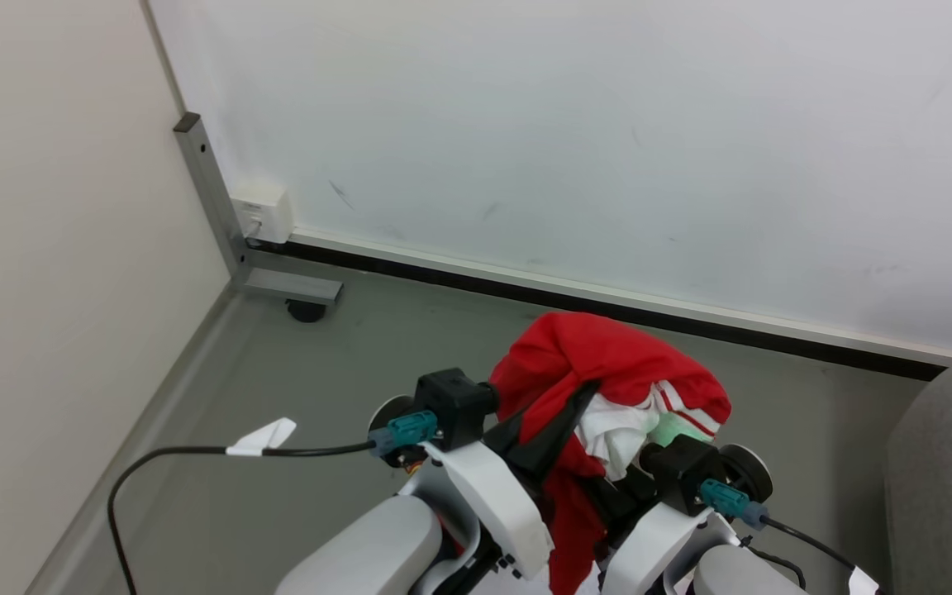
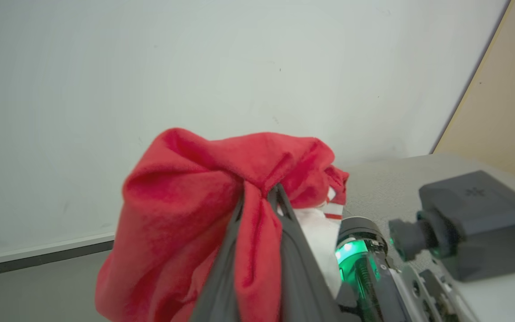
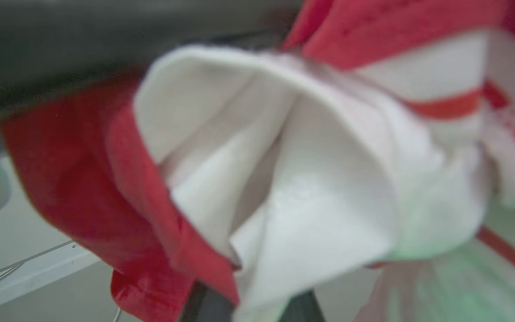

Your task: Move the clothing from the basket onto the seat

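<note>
Grey flooring (image 1: pixel 319 372) is running up to a white wall panel (image 1: pixel 567 124), and the seat (image 1: pixel 951 479) is showing as a rounded grey edge at the far right of the head view. Left of the seat and apart from it, the clothing (image 1: pixel 600 355) is hanging in the air above the floor. It is a bunched red bundle, with a white panel and striped trim spilling out on the side facing the seat. The left gripper (image 2: pixel 259 197) is pinching a fold of the red fabric. Its two dark fingers are pressing together, with the cloth squeezed between them and draping down both sides. The right gripper (image 3: pixel 251 308) is sitting on the seat side of the bundle, under the white panel. Fabric is covering the tips of its fingers, and they are pressed together. Farther from the seat than the bundle, a metal post (image 1: pixel 211 198) is standing in the corner, and a black cable (image 1: pixel 178 452) is looping through the air from the left gripper's camera.
</note>
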Controlling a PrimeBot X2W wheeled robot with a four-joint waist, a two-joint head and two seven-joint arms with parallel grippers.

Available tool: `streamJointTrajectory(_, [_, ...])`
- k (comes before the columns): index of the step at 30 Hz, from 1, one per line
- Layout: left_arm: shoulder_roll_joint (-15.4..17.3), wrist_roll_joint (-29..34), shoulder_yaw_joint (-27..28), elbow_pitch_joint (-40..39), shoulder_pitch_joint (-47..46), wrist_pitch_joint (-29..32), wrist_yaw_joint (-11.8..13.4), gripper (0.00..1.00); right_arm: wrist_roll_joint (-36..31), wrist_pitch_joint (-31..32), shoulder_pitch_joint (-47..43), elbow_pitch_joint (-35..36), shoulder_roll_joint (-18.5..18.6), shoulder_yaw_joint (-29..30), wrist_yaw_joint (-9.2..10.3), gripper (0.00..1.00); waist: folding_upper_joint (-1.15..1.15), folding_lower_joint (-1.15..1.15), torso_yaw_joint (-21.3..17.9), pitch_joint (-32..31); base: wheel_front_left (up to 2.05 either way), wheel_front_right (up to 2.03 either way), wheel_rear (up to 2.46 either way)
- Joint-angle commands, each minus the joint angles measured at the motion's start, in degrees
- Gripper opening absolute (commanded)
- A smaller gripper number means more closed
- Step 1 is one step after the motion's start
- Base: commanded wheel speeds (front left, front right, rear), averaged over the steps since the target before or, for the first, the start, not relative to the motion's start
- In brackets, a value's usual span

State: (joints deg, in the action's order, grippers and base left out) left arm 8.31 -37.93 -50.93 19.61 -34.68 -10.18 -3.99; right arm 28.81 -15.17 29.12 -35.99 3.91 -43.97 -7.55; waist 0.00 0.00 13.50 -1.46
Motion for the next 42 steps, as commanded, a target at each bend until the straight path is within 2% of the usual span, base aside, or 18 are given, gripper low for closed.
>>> streamJointTrajectory(1, [0.6, -1.0, 0.3, 0.1, 0.6, -0.5, 0.3, 0.00, 0.2, 0.0, -1.0, 0.5, 0.3, 0.3, 0.12, 0.00, 0.00, 0.00, -0.6, 0.0, 0.00, 0.00, 0.00])
streamJointTrajectory(8, [0.9, -1.0, 0.9, 0.4, 0.5, -1.0, 0.8, 0.00, -0.3, 0.0, -1.7, 1.4, 0.4, 1.1, 0.12, 0.00, 0.00, 0.00, -2.1, 0.3, 0.00, 0.00, 0.00])
streamJointTrajectory(9, [1.0, -1.1, 0.9, 0.5, 0.6, -1.0, 1.0, 0.38, -0.4, 0.0, -1.9, 1.5, 0.5, 1.3, 0.12, 0.00, 0.00, 0.00, -2.3, 0.3, 0.00, 0.00, 0.00])
streamJointTrajectory(10, [1.0, -1.0, 0.9, 0.5, 0.7, -1.1, 1.0, 0.85, -0.4, 0.0, -2.2, 1.7, 0.5, 1.5, 0.12, 0.00, 0.00, 0.00, -2.6, 0.4, 0.00, 0.00, 0.00])
streamJointTrajectory(11, [1.0, -1.1, 0.9, 0.4, 0.9, -1.2, 0.9, 1.00, -0.5, 0.0, -2.4, 1.9, 0.6, 1.8, 0.12, 0.00, 0.00, 0.00, -2.9, 0.4, 0.00, 0.00, 0.00])
streamJointTrajectory(15, [1.1, -0.9, 1.1, -0.5, 1.0, -2.1, 0.8, 1.00, -0.9, 0.0, -3.1, 2.5, 0.8, 3.0, 0.12, 0.00, 0.00, 0.00, -4.2, 0.6, 0.00, 0.00, 0.00])
streamJointTrajectory(21, [2.4, 0.3, 1.4, -2.4, 1.6, -3.2, 1.1, 1.00, -2.2, 0.0, -4.6, 3.7, 1.9, 6.2, 0.12, 0.00, 0.00, 0.00, -8.6, 1.2, 0.00, 0.00, 0.00])
streamJointTrajectory(35, [5.1, 3.9, 3.9, -6.6, 3.7, -4.9, 1.1, 1.00, -7.3, 0.0, -6.3, 12.0, 6.7, 19.8, 0.12, 0.00, 0.00, 0.00, -24.8, 3.9, 0.00, 0.00, 0.00])
streamJointTrajectory(42, [5.4, 6.2, 5.5, -7.0, 4.7, -5.0, 0.3, 1.00, -8.1, 0.0, -7.5, 17.2, 8.2, 23.5, 0.12, 0.00, 0.00, 0.00, -32.7, 5.3, 0.00, 0.00, 0.00])
